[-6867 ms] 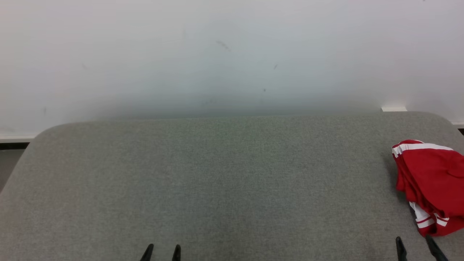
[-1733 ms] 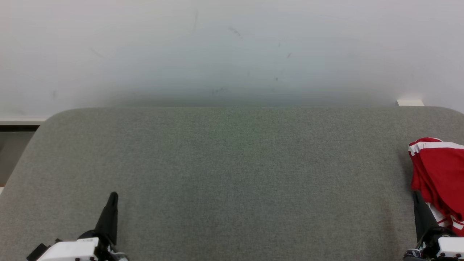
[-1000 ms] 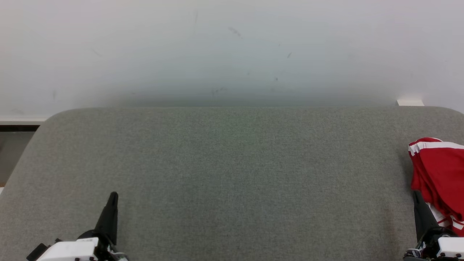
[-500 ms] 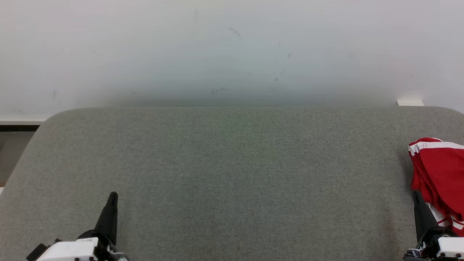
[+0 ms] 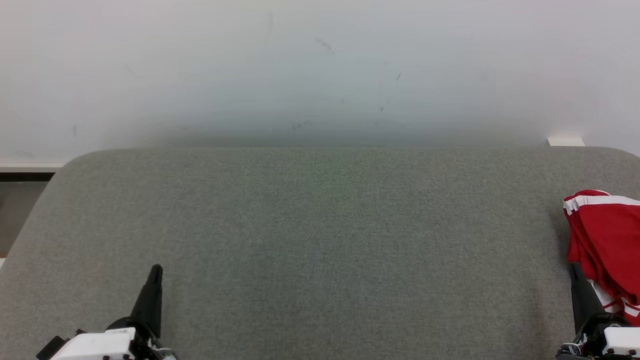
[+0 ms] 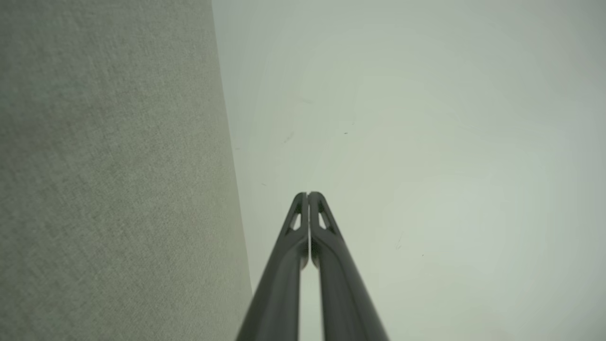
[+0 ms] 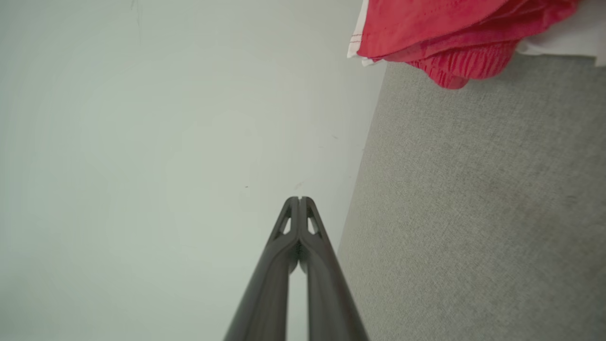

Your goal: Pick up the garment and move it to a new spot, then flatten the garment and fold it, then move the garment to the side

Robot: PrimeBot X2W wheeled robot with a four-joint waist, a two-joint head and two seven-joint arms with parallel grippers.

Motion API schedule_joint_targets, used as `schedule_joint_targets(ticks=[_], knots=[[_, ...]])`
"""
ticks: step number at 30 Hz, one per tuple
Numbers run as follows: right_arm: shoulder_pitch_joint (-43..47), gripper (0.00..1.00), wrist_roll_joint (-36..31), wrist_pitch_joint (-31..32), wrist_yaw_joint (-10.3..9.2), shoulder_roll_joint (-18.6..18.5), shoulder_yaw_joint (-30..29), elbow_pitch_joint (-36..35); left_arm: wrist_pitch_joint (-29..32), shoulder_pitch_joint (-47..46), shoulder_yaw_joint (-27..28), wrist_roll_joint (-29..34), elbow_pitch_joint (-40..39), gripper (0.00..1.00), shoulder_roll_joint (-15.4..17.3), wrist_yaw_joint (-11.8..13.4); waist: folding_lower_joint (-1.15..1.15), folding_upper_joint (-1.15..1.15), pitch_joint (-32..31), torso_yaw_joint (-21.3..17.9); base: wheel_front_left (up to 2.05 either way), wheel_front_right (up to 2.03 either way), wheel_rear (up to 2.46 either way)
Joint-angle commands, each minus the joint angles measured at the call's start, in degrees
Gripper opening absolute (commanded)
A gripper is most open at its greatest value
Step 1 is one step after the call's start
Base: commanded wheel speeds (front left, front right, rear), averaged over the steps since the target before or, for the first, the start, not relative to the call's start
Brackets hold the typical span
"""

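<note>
Head view: garment [image 5: 607, 240] folded just beside right tool [image 5: 575, 269]; tool closed, empty.

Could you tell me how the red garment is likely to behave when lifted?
The garment lies folded in soft layers, so it will probably hang limp and unfurl when pinched. Its cloth looks thin, so likely light. On the rough table it may drag rather than slide.

The garment [image 5: 607, 235] was bright red with white stripes along its edges. The worktop [image 5: 320, 240] was a plain, finely speckled grey fabric. The wall [image 5: 320, 65] was off-white with a few small dark scuffs. The left claw [image 5: 156, 271] and the right claw [image 5: 574, 269] were black, each above a white housing.
</note>
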Motion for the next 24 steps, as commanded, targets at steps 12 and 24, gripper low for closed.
schedule_joint_targets(ticks=[12, 24], knots=[[-0.4, 0.00, 0.0, 0.3, -0.12, 0.0, -0.2, -0.2, 0.4, -0.4, 0.4, 0.2, -0.2, 0.00, 0.1, -0.1, 0.00, 0.00, 0.0, 0.0, 0.00, 0.00, 0.00], [-0.4, 0.00, 0.0, 0.3, -0.12, 0.0, -0.2, -0.2, 0.4, -0.4, 0.5, 0.3, -0.2, 0.00, 0.0, -0.1, 0.00, 0.00, 0.0, 0.0, 0.00, 0.00, 0.00]])
